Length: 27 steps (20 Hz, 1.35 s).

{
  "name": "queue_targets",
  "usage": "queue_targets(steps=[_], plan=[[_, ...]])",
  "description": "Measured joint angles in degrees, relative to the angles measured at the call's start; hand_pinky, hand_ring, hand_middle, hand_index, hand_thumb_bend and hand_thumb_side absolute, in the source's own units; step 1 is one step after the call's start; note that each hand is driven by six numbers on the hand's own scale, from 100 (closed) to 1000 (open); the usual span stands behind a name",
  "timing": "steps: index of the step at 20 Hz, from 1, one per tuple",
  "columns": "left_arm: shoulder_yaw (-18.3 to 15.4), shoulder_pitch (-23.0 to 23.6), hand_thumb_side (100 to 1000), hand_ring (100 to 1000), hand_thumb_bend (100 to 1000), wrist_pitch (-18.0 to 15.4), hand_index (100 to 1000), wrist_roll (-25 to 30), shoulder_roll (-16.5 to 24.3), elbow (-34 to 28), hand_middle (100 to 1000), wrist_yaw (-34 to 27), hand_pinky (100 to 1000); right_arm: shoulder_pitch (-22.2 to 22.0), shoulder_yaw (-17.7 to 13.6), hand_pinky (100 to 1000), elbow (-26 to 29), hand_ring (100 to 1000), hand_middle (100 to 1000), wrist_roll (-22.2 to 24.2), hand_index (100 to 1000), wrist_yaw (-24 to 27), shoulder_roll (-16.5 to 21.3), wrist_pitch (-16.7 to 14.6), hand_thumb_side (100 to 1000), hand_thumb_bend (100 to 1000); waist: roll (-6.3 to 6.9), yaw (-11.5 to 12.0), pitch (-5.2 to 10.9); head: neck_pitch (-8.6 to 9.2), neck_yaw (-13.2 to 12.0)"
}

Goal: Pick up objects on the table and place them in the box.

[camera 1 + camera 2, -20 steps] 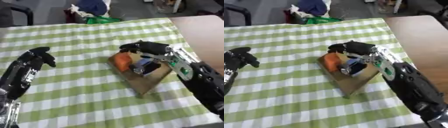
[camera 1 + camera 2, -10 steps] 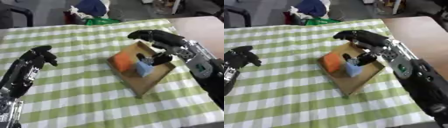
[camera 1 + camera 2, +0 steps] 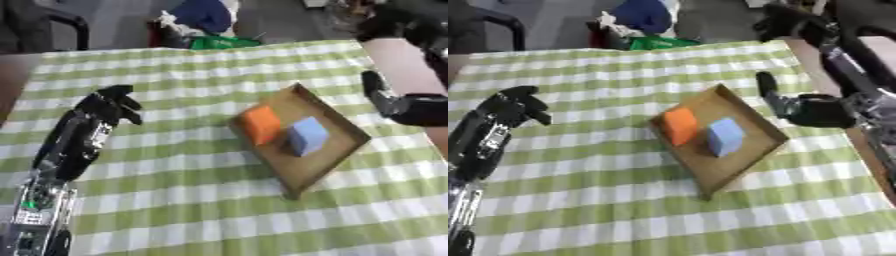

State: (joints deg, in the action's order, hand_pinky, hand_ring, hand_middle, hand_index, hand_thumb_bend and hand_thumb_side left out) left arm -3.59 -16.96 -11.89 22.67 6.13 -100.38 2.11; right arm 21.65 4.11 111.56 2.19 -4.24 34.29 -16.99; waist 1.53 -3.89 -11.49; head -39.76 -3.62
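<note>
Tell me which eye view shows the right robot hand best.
The right eye view: the right robot hand sits well inside the picture beside the box, with an upright finger and the palm visible. The left eye view pushes that robot hand against the right edge, so part of it is cut off there.

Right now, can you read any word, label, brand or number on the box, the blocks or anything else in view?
No readable text anywhere.
Box: plain brown, no print.
Orange block and blue block: blank faces.
Left hand: small marks on the forearm behind it, too blurred to read.
</note>
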Motion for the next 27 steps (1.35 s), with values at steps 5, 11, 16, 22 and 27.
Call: queue_targets(steps=[5,11,16,22,27], plan=[[-0.51,0.38,702,574,175,-0.04,833,-1.04,0.02,0.08,621,-0.07,692,-4.81,-1.73,872,1.59,725,742,-4.59,1000,3.27,-5.73,0.39,526,100,1.0,-1.58,-1.03,-0.42,-2.61],[-0.63,0.37,703,578,167,-0.38,833,-3.0,0.09,0.65,626,-0.67,691,-8.6,-0.94,873,1.83,713,724,-5.98,1000,3.35,-10.36,0.23,538,100,2.1,-2.62,-1.56,-2.03,-5.34],[-0.89,0.34,705,578,162,-0.87,829,-4.11,0.36,1.09,624,-0.73,691,-10.16,-0.36,875,1.83,705,710,-5.67,1000,2.76,-13.13,1.77,545,100,2.64,-2.82,-1.63,-2.56,-6.37],[-0.91,0.33,708,565,154,-1.26,828,-4.7,0.51,1.39,613,-0.73,689,-11.12,-0.2,875,1.83,699,702,-5.25,1000,1.91,-14.86,2.96,548,100,2.88,-3.02,-1.79,-2.57,-7.01],[-0.91,0.33,708,566,152,-1.16,828,-4.95,0.51,1.4,614,-0.73,690,-11.4,-0.19,875,1.82,698,701,-4.98,1000,1.28,-15.35,3.17,547,100,2.85,-2.96,-1.79,-2.57,-7.32]])
